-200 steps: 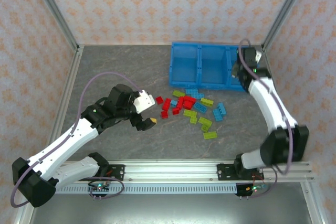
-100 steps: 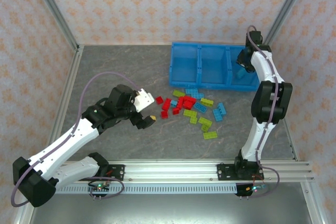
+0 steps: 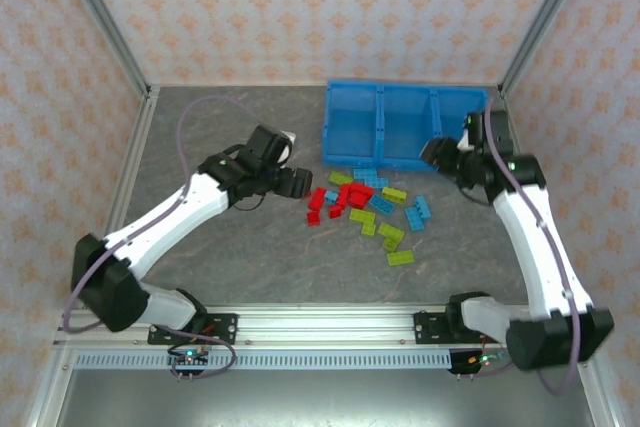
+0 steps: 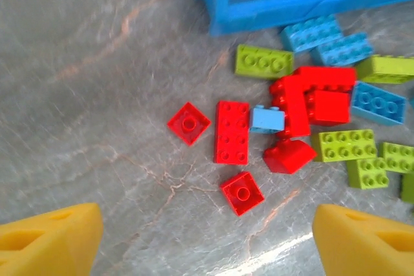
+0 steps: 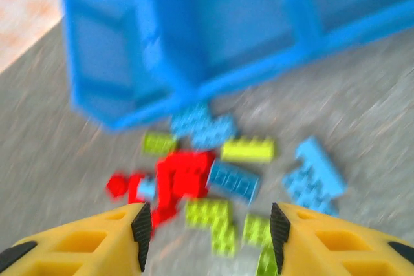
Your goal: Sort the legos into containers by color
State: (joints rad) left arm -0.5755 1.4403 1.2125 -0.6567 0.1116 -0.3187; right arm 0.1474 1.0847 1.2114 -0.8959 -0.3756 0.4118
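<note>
The legos (image 3: pixel 362 202) lie in a loose pile on the grey table just in front of the blue three-compartment bin (image 3: pixel 381 123). Red bricks (image 3: pixel 335 199) sit on the pile's left, light blue ones (image 3: pixel 420 209) on its right and green ones (image 3: pixel 400 257) nearest. My left gripper (image 3: pixel 298 185) is at the pile's left edge. It (image 4: pixel 207 247) is open above a small red square brick (image 4: pixel 242 192), holding nothing. My right gripper (image 3: pixel 432 153) hangs at the bin's front right. In the blurred right wrist view it (image 5: pixel 210 240) is open over green bricks (image 5: pixel 217 218).
A long red brick (image 4: pixel 231 131), a red square (image 4: pixel 188 123), a red sloped piece (image 4: pixel 290 155) and a small blue brick (image 4: pixel 267 119) crowd together beyond my left fingers. Metal frame posts and patterned walls bound the table. Bare grey surface (image 3: pixel 220 247) lies left of the pile.
My left arm swung away from the near side and up to the red bricks' left edge. My right gripper came off the bin's right compartment toward the pile.
</note>
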